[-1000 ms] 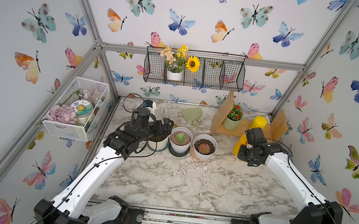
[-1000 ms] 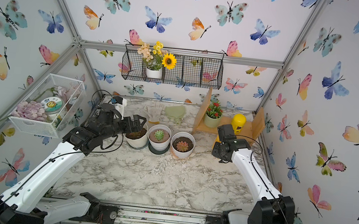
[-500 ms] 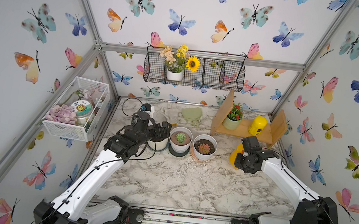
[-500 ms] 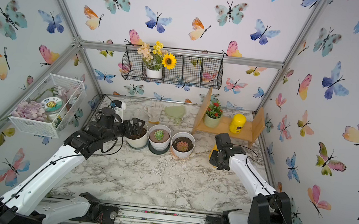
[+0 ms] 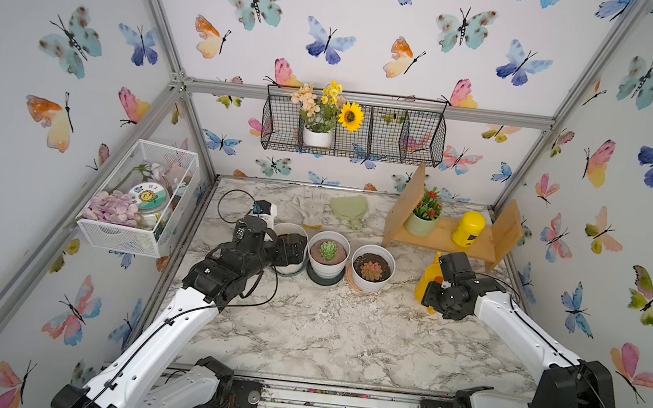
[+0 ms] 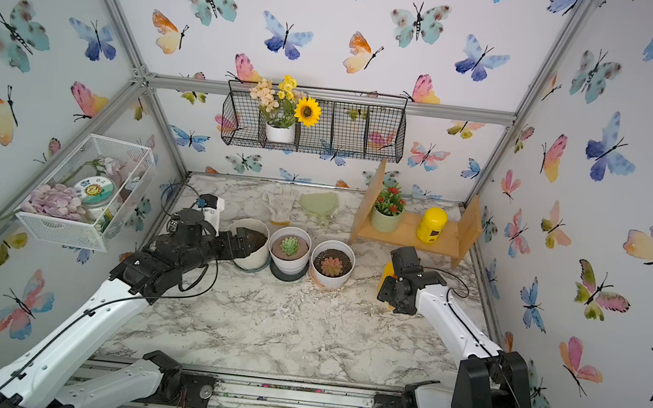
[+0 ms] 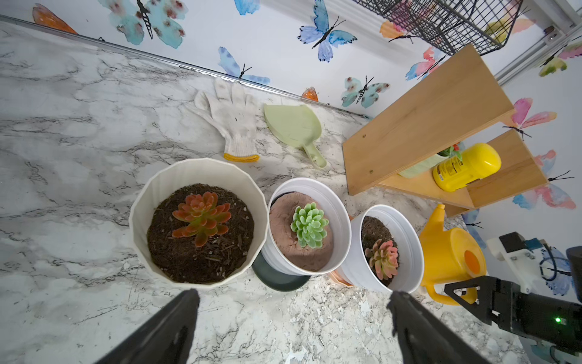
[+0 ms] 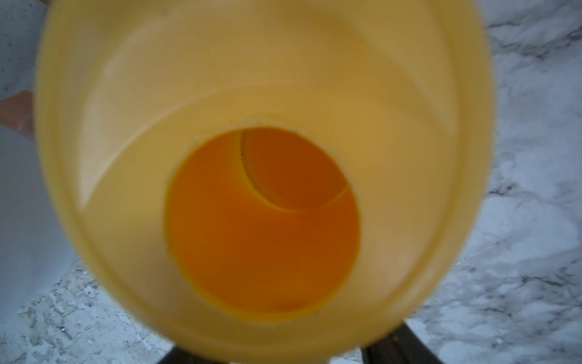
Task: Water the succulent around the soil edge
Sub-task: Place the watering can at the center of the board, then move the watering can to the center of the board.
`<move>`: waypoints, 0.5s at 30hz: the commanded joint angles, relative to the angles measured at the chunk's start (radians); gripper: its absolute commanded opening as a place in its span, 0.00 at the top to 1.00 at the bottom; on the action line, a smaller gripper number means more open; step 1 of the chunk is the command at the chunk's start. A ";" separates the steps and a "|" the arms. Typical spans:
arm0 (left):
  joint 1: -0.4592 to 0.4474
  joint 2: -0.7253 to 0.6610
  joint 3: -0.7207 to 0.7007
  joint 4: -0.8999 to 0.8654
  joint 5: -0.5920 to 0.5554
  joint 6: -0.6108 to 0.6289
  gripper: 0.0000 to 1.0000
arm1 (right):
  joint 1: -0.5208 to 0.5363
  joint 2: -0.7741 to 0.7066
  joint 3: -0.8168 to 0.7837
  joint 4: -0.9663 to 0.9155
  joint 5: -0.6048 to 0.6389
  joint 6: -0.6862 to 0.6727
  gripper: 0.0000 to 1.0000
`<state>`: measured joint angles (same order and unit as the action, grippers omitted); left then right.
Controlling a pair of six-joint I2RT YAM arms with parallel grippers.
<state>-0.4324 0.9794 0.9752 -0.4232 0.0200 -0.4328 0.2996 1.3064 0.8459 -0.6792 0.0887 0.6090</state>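
Note:
A yellow watering can (image 5: 429,277) (image 6: 387,272) (image 7: 450,252) stands upright on the marble table, right of three pots. My right gripper (image 5: 433,297) (image 6: 387,291) (image 7: 463,291) sits at the can's handle side, open; in the right wrist view the can (image 8: 252,94) fills the frame above the spread fingers (image 8: 393,346). The pots hold an orange-red succulent (image 7: 201,217), a green succulent (image 5: 328,250) (image 7: 308,225) and a pink-green succulent (image 5: 370,271) (image 7: 382,257). My left gripper (image 5: 290,248) (image 6: 246,242) (image 7: 293,304) hovers open and empty over the ribbed left pot (image 7: 141,214).
A wooden shelf (image 5: 474,247) at the back right carries a small flowering pot (image 5: 423,220) and a yellow bottle (image 5: 468,228). A white glove (image 5: 309,207) and a green scoop (image 5: 349,207) lie at the back. Wire baskets (image 5: 137,200) hang on the walls.
The right arm brought the watering can down and slightly forward onto the table, and its jaws have parted. The left gripper drifted a little toward the front over the left pot.

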 commanded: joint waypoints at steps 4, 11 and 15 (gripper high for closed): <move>-0.002 -0.067 -0.034 -0.001 -0.105 0.062 0.01 | -0.004 -0.063 0.030 -0.046 0.085 0.035 0.04; -0.002 -0.104 -0.068 0.049 -0.178 0.150 0.01 | -0.004 -0.139 0.119 -0.071 0.267 0.055 0.02; 0.011 -0.129 -0.105 0.125 -0.174 0.228 0.01 | -0.005 -0.202 0.153 -0.020 0.449 0.031 0.02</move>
<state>-0.4313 0.8761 0.8906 -0.3744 -0.1219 -0.2932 0.2996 1.1450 0.9737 -0.7166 0.3527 0.6460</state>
